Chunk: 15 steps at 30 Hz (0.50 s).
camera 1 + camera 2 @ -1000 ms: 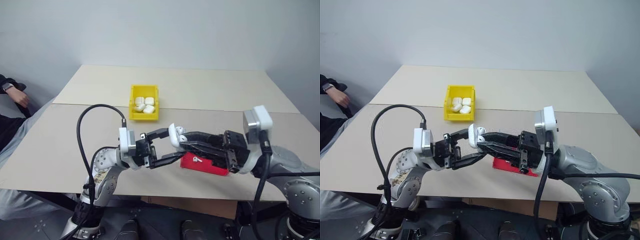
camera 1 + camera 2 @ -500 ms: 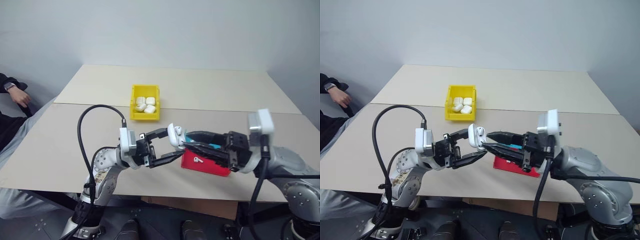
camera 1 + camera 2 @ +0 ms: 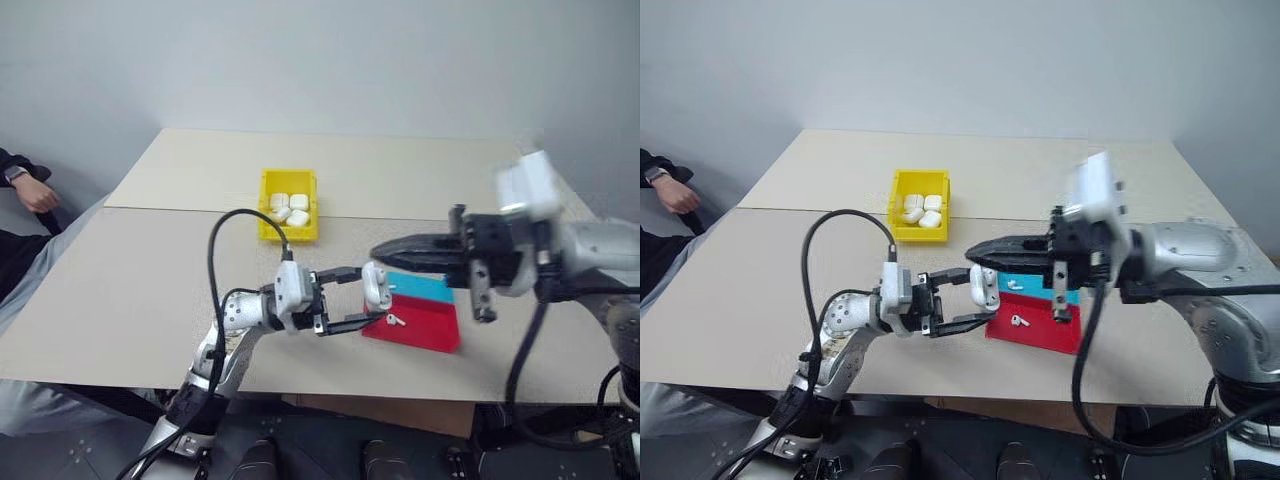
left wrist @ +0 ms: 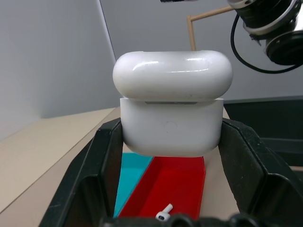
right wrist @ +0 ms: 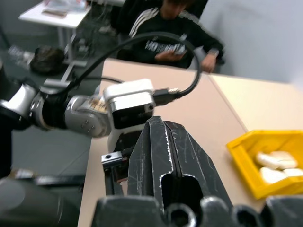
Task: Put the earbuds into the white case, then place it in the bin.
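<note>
Your left gripper [image 3: 362, 303] is clamped on the white case [image 3: 376, 286], one black finger on each side of its lower half, and holds it above the near edge of the red and blue tray [image 3: 432, 322]. In the left wrist view the case [image 4: 173, 101] sits upright with its lid open, tipped back from the body, and a thin dark seam shows under the lid. Your right gripper [image 3: 378, 251] has its fingers pressed together on nothing and hangs just above and beyond the case, pointing across toward your left side.

Two earbuds lie loose in the tray: one [image 3: 1020, 321] on the red half just beside the case, another [image 3: 1012, 284] on the blue half. By my reading the case is already open and has earbuds in it, so its lid is to be shut next.

For what comes next, the right gripper is the free one, and both loose earbuds lie below it. The yellow bin [image 3: 289, 234], already holding several white cases, stands well beyond the left gripper, toward your left.
</note>
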Tool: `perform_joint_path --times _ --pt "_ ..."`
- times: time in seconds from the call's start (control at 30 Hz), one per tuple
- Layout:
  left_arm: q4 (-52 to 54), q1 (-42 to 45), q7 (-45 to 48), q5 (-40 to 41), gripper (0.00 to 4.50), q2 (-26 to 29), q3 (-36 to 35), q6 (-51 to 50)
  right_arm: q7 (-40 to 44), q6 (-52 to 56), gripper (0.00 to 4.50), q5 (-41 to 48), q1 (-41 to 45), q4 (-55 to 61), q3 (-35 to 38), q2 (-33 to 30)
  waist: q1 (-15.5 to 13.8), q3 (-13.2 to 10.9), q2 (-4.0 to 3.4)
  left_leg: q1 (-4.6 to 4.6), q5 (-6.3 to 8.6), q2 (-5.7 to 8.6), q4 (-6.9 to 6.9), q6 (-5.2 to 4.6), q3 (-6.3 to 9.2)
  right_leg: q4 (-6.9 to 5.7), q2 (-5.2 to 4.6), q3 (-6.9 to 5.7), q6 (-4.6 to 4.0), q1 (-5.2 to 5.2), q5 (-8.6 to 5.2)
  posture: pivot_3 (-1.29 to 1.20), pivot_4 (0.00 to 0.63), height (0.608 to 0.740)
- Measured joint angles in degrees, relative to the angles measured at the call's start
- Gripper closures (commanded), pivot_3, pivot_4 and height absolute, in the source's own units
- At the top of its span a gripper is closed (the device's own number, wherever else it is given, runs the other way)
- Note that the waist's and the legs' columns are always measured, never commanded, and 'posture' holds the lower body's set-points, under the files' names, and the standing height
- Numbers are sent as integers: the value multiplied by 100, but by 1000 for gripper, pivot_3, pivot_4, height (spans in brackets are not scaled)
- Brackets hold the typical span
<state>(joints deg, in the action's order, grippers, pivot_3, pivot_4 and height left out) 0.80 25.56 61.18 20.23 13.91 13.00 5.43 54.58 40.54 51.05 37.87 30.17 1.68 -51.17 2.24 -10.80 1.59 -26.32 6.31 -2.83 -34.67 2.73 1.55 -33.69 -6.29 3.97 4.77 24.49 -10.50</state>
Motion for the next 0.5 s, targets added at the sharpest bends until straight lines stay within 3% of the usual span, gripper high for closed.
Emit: perform_joint_path --times 0.33,0.5 --pt "-40 122 -108 -250 1752 -43 58 233 409 -190 4471 -1125 353 -104 -995 291 -94 0 0 -2 0 0 -3 -1 1 -36 2 0 6 20 -3 0 150 740" --pt "67 -80 -168 -199 1752 -36 16 234 713 -442 4471 -1462 357 -206 -1017 245 -131 0 0 -1 0 0 -11 0 0 -36 2 0 4 15 -2 0 150 740"
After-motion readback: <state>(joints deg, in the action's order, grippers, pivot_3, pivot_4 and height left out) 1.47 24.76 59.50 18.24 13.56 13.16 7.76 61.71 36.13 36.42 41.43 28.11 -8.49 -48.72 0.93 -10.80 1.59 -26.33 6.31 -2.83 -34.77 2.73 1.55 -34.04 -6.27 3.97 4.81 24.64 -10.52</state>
